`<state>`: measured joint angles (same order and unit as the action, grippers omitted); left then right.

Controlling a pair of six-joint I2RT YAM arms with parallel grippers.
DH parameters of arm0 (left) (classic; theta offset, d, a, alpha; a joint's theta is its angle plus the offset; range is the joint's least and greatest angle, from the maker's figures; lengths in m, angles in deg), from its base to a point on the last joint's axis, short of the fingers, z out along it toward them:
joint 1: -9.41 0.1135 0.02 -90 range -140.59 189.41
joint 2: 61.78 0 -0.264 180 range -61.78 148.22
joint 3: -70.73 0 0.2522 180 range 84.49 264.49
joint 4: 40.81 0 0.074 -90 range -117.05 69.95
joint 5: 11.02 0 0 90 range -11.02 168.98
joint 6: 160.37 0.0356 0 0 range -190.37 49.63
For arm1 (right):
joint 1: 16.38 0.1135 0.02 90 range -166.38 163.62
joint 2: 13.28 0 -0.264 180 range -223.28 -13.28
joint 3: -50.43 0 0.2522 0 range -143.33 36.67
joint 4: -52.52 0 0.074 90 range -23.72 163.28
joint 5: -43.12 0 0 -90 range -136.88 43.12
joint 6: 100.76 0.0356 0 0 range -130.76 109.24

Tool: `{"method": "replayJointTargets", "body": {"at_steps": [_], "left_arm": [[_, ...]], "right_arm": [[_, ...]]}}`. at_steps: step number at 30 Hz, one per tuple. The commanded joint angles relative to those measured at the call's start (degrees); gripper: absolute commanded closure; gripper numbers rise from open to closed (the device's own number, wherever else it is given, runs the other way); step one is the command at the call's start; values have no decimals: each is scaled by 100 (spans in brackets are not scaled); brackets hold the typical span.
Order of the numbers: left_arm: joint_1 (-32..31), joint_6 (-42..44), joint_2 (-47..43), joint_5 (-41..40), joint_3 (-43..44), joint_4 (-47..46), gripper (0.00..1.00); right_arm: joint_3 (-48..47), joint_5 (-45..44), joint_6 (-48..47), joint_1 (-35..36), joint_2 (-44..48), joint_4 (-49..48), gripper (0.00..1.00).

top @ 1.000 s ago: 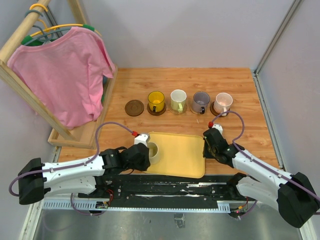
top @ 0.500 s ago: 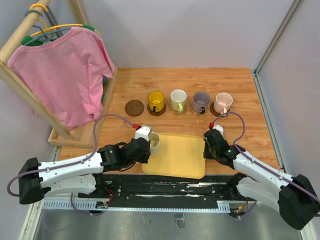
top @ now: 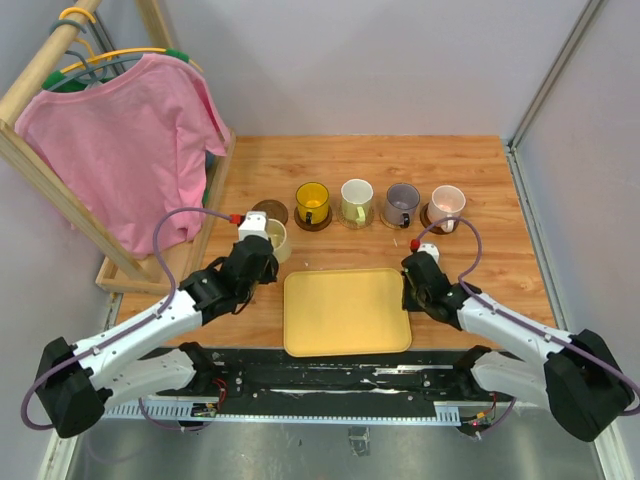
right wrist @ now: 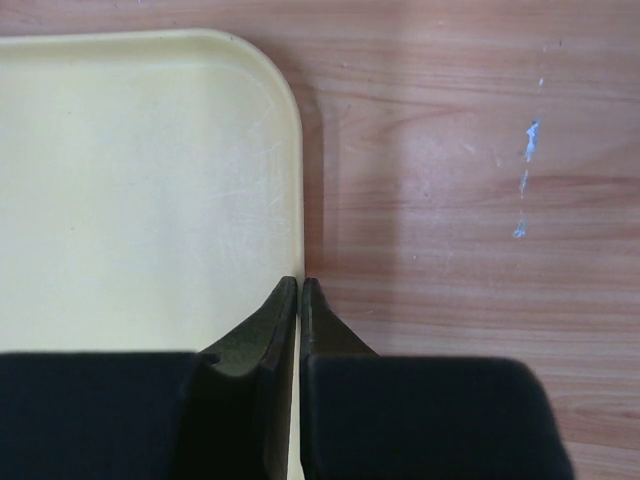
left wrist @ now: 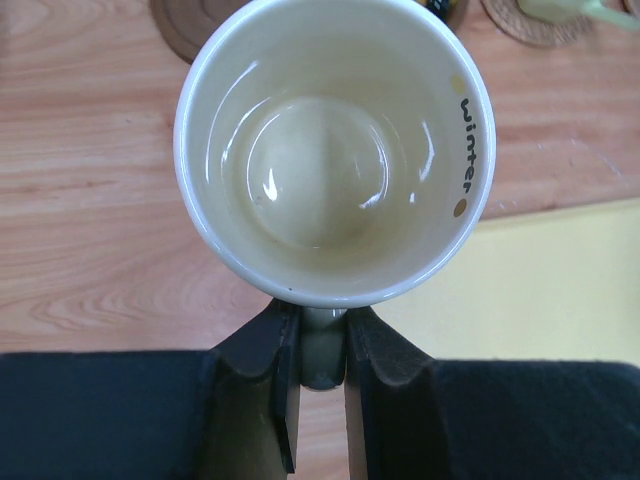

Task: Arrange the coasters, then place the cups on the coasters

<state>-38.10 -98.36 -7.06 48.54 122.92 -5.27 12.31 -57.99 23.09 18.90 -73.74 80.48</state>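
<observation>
My left gripper (top: 262,252) (left wrist: 322,335) is shut on the handle of the beige cup (top: 272,238) (left wrist: 335,150), which hangs upright just in front of a bare dark brown coaster (top: 268,207) (left wrist: 185,25). To the right, the yellow (top: 312,200), white (top: 356,198), grey-purple (top: 402,200) and pink (top: 447,202) cups stand in a row, each on a coaster. My right gripper (top: 412,285) (right wrist: 300,282) is shut on the right rim of the yellow tray (top: 345,310) (right wrist: 130,180); a pale sliver of rim shows between its fingers.
A wooden clothes rack with a pink shirt (top: 130,140) fills the left side, its base (top: 170,265) lying along the table beside my left arm. A metal frame post (top: 525,200) borders the table on the right.
My left gripper has lifted the beige cup off the tray's left end and carried it back and left toward the bare coaster. The right gripper has stayed at the tray's rim.
</observation>
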Motion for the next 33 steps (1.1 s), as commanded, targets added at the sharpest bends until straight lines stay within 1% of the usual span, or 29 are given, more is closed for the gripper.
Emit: {"method": "replayJointTargets", "body": {"at_steps": [1,7,12,18,23,28,29,30,31,33], "left_arm": [[538,325,144,181,94,-1050,100],[982,665,744,281,309,-1317,99],[1361,722,1065,527,354,-1730,99],[1666,842,1490,631,544,-2123,99],[1840,1010,1909,728,756,-2403,99],[2034,1081,2301,835,931,-2620,99],[2073,1084,2373,859,956,-2652,99],[2104,1085,2429,882,975,-2671,100],[2143,1086,2494,896,995,-2704,100],[2223,1085,2591,944,1023,-2774,99]], "right_arm": [[-51,21,-225,110,-381,85,99],[-104,-35,-31,104,-320,273,99],[-58,-93,251,118,-80,559,99],[-34,-95,461,132,157,918,99],[22,-75,511,153,308,934,98],[-43,-89,459,149,178,804,97],[-61,-69,445,149,117,793,95],[-93,-55,435,150,61,782,91],[-121,-45,431,158,3,778,85],[-158,-44,414,168,-45,754,68]]}}
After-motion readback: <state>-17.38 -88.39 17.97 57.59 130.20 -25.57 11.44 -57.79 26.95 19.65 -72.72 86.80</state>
